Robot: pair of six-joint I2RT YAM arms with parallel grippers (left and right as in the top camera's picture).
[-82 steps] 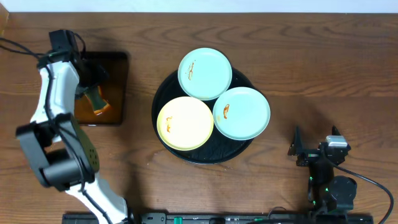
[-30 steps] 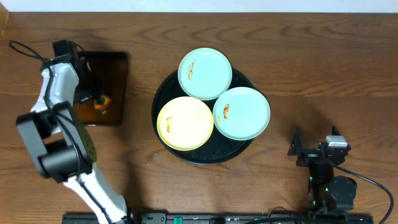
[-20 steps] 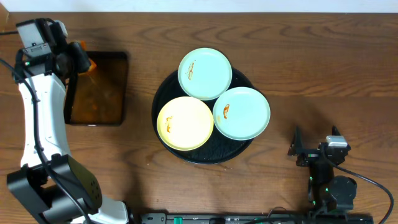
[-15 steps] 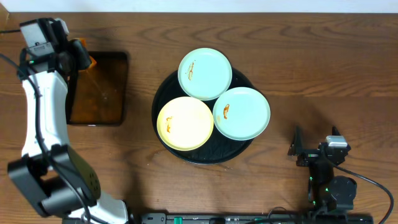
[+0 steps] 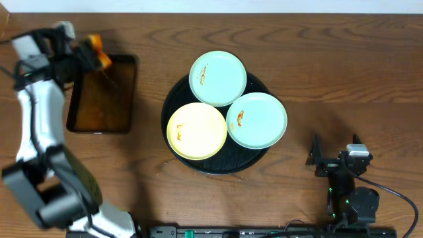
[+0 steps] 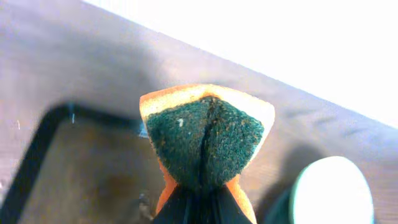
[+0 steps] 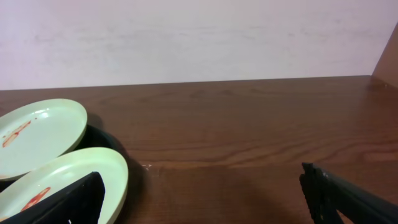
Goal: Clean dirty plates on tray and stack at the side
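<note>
**Sponge (image 5: 98,53) pinched over rectangular tray (image 5: 135,99); three smeared plates on round black tray (image 5: 259,84)**

The left end effector (image 5: 87,55) is pressed together on the sponge, which is orange with a dark green scouring face. In the left wrist view the sponge is seen squeezed into a fold between the fingers. It is held above the far corner of the rectangular tray, in which brown liquid lies. The right end effector (image 5: 317,157) is spread wide, with bare wood seen between its fingers. It is held well above the near right of the bench (image 5: 344,66), well apart from the plates.

The round black tray is set at the middle of the bench. Three plates are carried on it, with the rims of the two mint ones reaching past its edge. One mint plate (image 5: 217,78) is at the far side, a second mint plate (image 5: 256,119) at the right, and the yellow plate (image 5: 197,131) at the near left. An orange-brown smear is seen on each plate. The plates are packed close together; whether they touch or overlap cannot be told.
</note>
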